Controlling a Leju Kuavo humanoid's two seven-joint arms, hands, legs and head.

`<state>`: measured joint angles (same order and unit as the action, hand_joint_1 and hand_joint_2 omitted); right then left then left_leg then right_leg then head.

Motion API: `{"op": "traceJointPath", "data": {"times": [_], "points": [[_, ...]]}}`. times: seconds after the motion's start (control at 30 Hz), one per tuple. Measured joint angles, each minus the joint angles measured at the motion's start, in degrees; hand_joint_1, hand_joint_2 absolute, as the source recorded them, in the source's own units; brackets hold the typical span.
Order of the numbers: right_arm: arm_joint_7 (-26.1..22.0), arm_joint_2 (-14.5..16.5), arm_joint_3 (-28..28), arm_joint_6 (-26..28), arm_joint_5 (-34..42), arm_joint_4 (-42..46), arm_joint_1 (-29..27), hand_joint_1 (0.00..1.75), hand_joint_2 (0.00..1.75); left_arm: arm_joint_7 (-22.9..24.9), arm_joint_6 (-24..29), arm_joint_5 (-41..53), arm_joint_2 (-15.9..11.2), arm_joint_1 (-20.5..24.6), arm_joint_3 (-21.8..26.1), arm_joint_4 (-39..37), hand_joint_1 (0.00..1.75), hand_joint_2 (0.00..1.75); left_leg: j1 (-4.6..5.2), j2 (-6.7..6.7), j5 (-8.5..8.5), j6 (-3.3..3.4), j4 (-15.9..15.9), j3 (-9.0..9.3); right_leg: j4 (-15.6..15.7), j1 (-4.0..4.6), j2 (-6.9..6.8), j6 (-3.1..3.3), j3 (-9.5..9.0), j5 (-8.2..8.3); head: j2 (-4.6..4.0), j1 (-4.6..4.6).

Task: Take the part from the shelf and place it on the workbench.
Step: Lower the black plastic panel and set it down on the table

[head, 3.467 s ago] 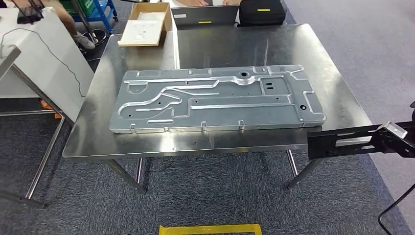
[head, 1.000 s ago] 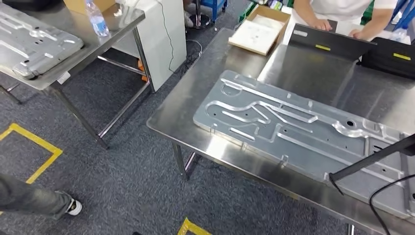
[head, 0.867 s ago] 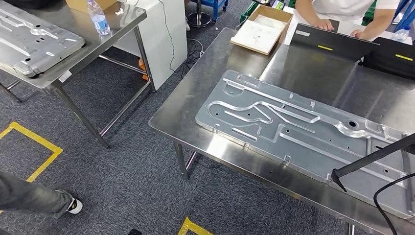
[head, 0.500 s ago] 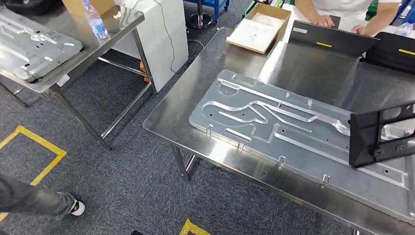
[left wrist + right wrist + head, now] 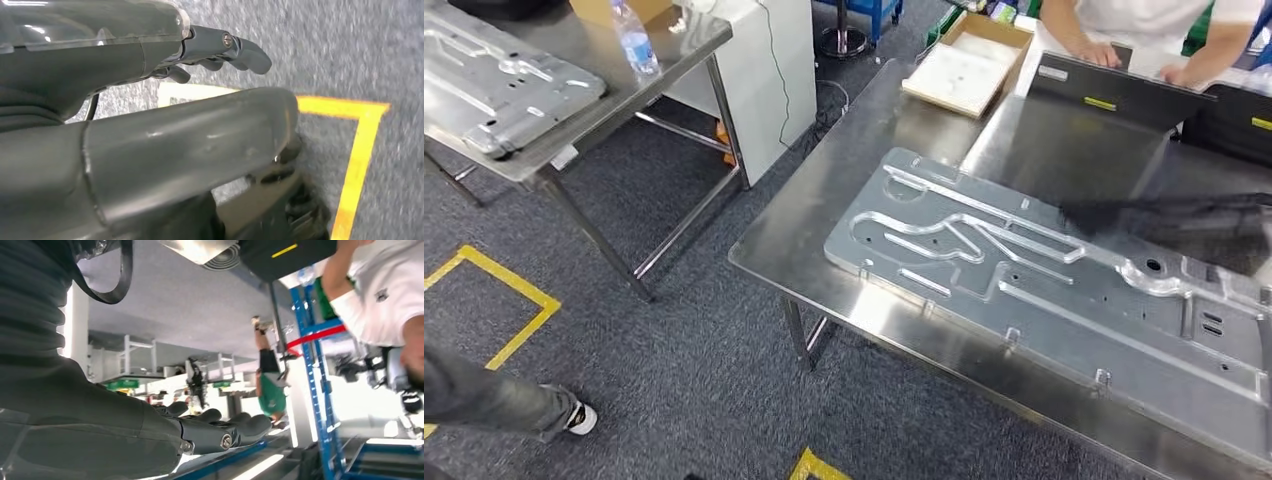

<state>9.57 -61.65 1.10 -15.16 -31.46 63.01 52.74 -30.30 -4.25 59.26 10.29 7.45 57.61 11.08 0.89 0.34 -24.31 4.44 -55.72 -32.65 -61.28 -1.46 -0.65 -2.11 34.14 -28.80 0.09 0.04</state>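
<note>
Seemingly the placing step: the dark part (image 5: 1194,222), blurred, hangs over the surface's (image 5: 824,215) right side above a stamped metal panel (image 5: 1024,280); next it must settle flat. The left robot hand (image 5: 220,47) hangs released over the floor (image 5: 350,40); the right robot hand (image 5: 220,432) is open and grasps nothing. A person (image 5: 1144,20) works at the far edge

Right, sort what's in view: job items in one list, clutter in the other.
Job in hand:
- blurred black frame part
- shiny steel workbench

Lying about:
- large grey stamped metal panel
- open cardboard box
- clear plastic water bottle
- second steel table
- yellow floor tape
</note>
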Motion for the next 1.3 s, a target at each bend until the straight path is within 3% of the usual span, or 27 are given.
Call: {"op": "traceJointPath", "data": {"times": [0.07,0.1,0.13,0.17,0.23,0.3,0.4,0.6,0.7,0.73,0.77,0.83,0.9,1.03,1.1,1.17,1.2,1.23,1.27,1.3], "points": [[0.0,-0.6,1.1,-0.8,1.0,-0.1,0.8,0.00,1.75,0.0,0.0,0.0,0.0,0.0,0.1,0.0,0.00,0.00,-0.07,-0.05,0.30,0.14,0.5,0.25,-6.7,-0.13,0.34,-0.26,3.24,-3.37,-0.01,0.01],[0.1,-0.8,1.6,-0.8,1.3,-0.2,0.8,0.00,1.75,0.0,0.0,0.0,0.0,0.0,0.1,0.0,0.00,0.00,-0.07,-0.09,0.25,0.11,0.4,0.24,-9.9,-0.22,0.44,-0.51,4.97,-4.47,-0.01,0.01],[0.1,-0.9,1.9,-0.7,1.8,-0.4,0.8,0.00,1.75,0.0,0.0,0.0,0.0,0.0,0.2,0.0,0.00,0.00,-0.08,-0.14,0.13,0.06,0.3,0.25,-11.6,-0.36,0.46,-0.76,6.04,-4.54,0.00,0.01],[0.1,-1.0,2.2,-0.5,2.1,-0.5,0.7,0.00,1.75,0.0,0.0,0.0,0.0,0.0,0.2,0.0,0.00,0.00,-0.12,-0.19,-0.05,-0.06,0.1,0.26,-11.3,-0.54,0.46,-1.01,6.09,-3.47,0.00,0.01],[0.0,-1.4,2.5,-0.2,2.5,-0.6,0.7,0.00,1.75,0.1,0.0,0.0,0.0,-0.1,0.3,0.0,0.00,0.00,-0.28,-0.33,-0.72,-0.55,-0.9,0.22,-4.6,-0.95,0.40,-1.43,3.09,0.55,0.00,0.01],[0.0,-1.7,2.8,-0.1,2.6,-0.7,0.7,0.00,1.75,0.1,0.0,0.0,0.0,-0.1,0.4,0.0,0.00,0.00,-0.21,-0.53,-1.50,-1.26,-2.0,-0.09,1.2,-0.85,0.54,-1.24,0.33,2.67,-0.01,0.00],[0.0,-2.1,3.1,0.3,2.7,-0.9,0.7,0.00,1.75,0.0,0.0,0.0,0.0,0.0,0.4,0.0,0.00,0.00,-0.06,-0.66,-1.87,-1.82,-2.6,-0.38,1.9,-0.46,0.85,-0.12,0.12,2.54,-0.01,-0.03],[-0.1,-2.2,3.1,1.9,3.0,-1.0,0.6,0.00,1.75,0.0,0.0,0.0,0.0,0.0,0.4,0.0,0.00,0.00,-0.03,-0.65,-2.24,-2.16,-3.0,-0.47,2.0,-0.74,0.85,0.41,0.14,2.58,-0.02,-0.02],[-3.0,-2.6,1.1,14.3,5.4,1.0,-5.8,0.00,0.44,0.1,0.0,0.0,0.1,-0.1,0.4,0.0,0.00,0.00,-0.40,-0.57,-8.51,-2.95,-16.5,-6.85,2.1,-0.71,0.66,1.19,0.05,2.62,-0.01,-0.03],[-4.2,-2.7,-0.5,18.3,6.2,2.2,-9.2,0.00,0.00,0.1,0.1,0.1,0.1,-0.1,0.4,0.0,0.00,0.00,-0.50,-0.54,-9.56,-2.95,-19.9,-8.53,2.1,-0.55,0.63,1.30,0.03,2.60,-0.01,-0.04],[-4.7,-2.7,-2.4,19.6,6.5,3.2,-11.7,0.00,0.00,0.1,0.3,0.1,0.1,-0.1,0.4,0.0,0.00,0.00,-0.49,-0.55,-8.00,-2.70,-17.8,-7.69,2.1,-0.45,0.61,1.31,-0.01,2.58,-0.01,-0.04],[-5.4,-2.7,-6.0,21.2,6.5,5.1,-15.6,0.00,0.00,0.3,0.5,0.2,0.1,0.0,0.4,0.0,0.00,0.00,-0.35,-0.62,-4.03,-1.97,-9.5,-3.79,2.1,-0.33,0.59,1.30,-0.11,2.53,-0.01,-0.04],[-5.8,-2.5,-9.2,21.9,6.3,6.8,-17.9,0.00,0.00,0.7,0.8,0.2,0.1,0.1,0.4,0.0,0.00,0.00,-0.02,-0.66,-2.01,-1.49,-3.7,-1.07,2.2,-0.23,0.62,0.92,-0.13,2.66,0.00,-0.04],[-6.4,-2.2,-14.3,22.5,5.9,9.4,-23.1,0.00,0.00,2.5,0.9,-0.9,0.3,0.4,1.1,0.0,0.00,0.00,0.00,-0.59,-0.83,-0.75,-1.5,-0.28,2.6,-0.39,0.59,-0.33,-0.33,2.59,0.00,-0.01],[-6.5,-2.1,-16.0,22.5,5.7,9.9,-24.3,0.00,0.00,2.9,0.8,-1.2,0.5,0.4,1.4,0.0,0.00,0.00,-0.15,-0.45,0.12,-0.14,-0.5,-0.27,-0.9,-0.47,0.61,-0.63,1.05,-0.48,-0.01,0.00],[-6.5,-1.9,-17.2,22.6,5.6,10.2,-25.4,0.00,0.00,3.0,0.7,-1.2,0.6,0.4,1.5,0.0,0.00,0.00,-0.03,-0.43,0.54,0.16,-0.4,-0.80,-7.8,-0.40,0.66,-1.00,3.68,-4.74,-0.01,0.01],[-6.6,-1.7,-17.6,22.6,5.5,10.3,-26.0,0.00,0.00,3.1,0.6,-1.2,0.6,0.4,1.6,0.0,0.00,0.00,-0.01,-0.42,0.69,0.17,-0.6,-1.14,-10.6,-0.41,0.66,-1.21,4.60,-5.89,-0.01,0.02],[-6.7,-1.5,-18.0,22.6,5.5,10.3,-26.8,0.00,0.00,3.1,0.5,-1.2,0.6,0.4,1.7,0.0,0.00,0.00,0.01,-0.42,0.82,0.13,-0.8,-1.54,-11.6,-0.48,0.65,-1.39,4.63,-5.90,-0.01,0.01],[-6.8,-1.4,-18.6,22.6,5.5,10.5,-27.5,0.00,0.00,3.1,0.4,-1.2,0.7,0.4,1.7,0.0,0.00,0.00,0.02,-0.42,0.91,0.07,-1.2,-2.00,-10.3,-0.58,0.62,-1.55,3.52,-4.89,-0.01,0.01],[-7.0,-1.3,-19.6,22.7,5.5,10.7,-28.3,0.00,0.00,3.1,0.2,-1.2,0.7,0.4,1.8,0.0,0.00,0.00,0.01,-0.45,0.97,0.00,-1.7,-2.50,-7.1,-0.72,0.56,-1.70,1.37,-3.30,0.00,0.01]]}}
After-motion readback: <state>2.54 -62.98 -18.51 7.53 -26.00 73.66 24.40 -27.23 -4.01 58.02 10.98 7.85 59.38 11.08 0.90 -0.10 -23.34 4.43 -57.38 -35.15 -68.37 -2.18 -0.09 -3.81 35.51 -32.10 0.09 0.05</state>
